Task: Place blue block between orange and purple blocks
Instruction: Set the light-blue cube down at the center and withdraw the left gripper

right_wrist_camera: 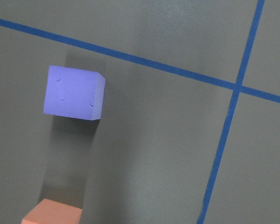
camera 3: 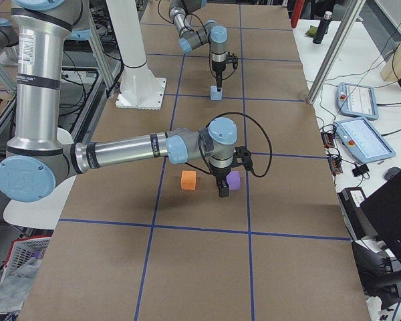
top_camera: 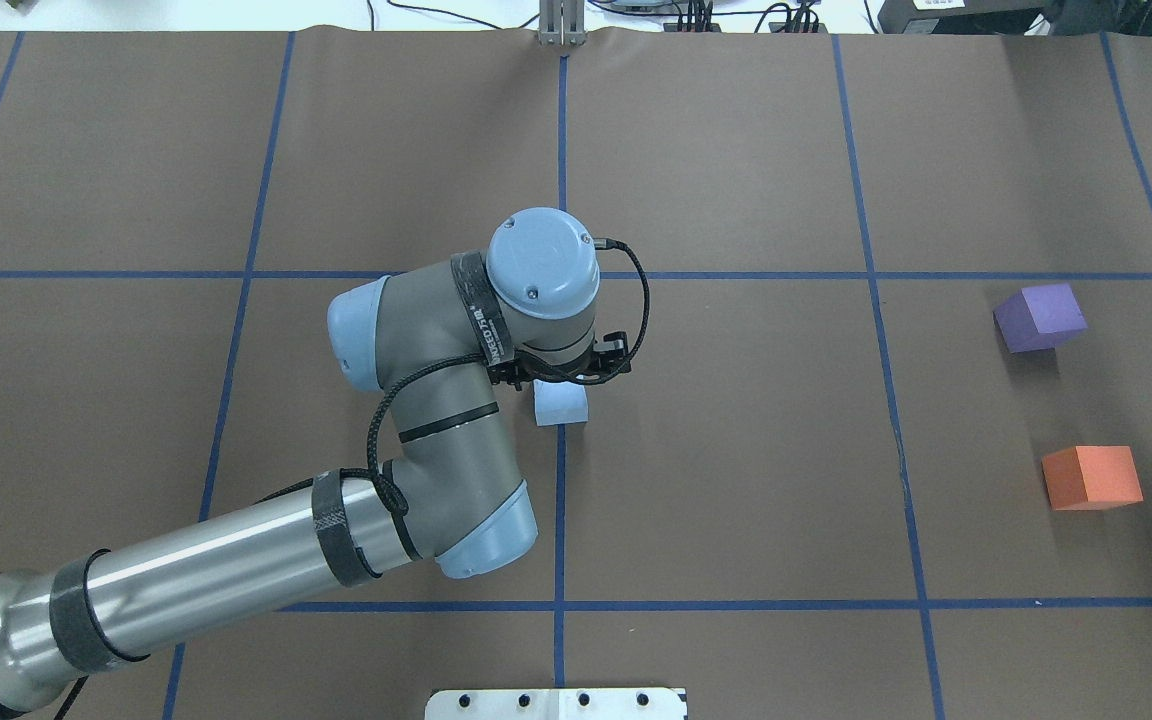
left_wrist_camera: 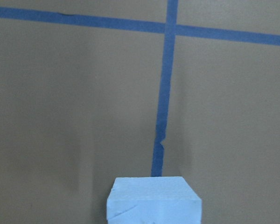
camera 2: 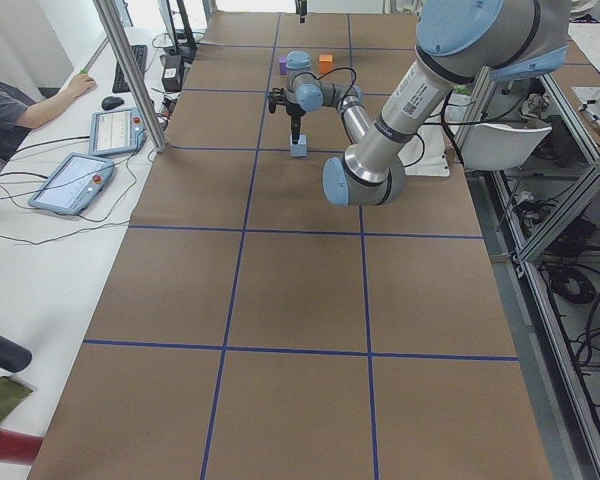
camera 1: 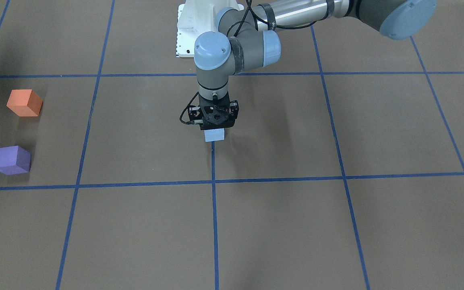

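Observation:
The light blue block (camera 1: 214, 135) is at the table's middle, on the blue tape line, low at the surface. My left gripper (camera 1: 215, 127) points straight down over it and is open just above it. The block fills the bottom of the left wrist view (left_wrist_camera: 154, 200). The orange block (camera 1: 24, 102) and the purple block (camera 1: 11, 160) sit apart at the far side, with a bare gap between them. My right gripper (camera 3: 222, 190) shows in the exterior right view and at the top edge of the exterior left view, up over those two blocks. I cannot tell whether it is open or shut.
Brown paper (top_camera: 736, 500) with a blue tape grid (top_camera: 896, 440) covers the table. The robot's white base plate (camera 1: 185, 36) is at the near edge. An operator (camera 2: 10, 100) and tablets (camera 2: 75, 185) are at a side desk.

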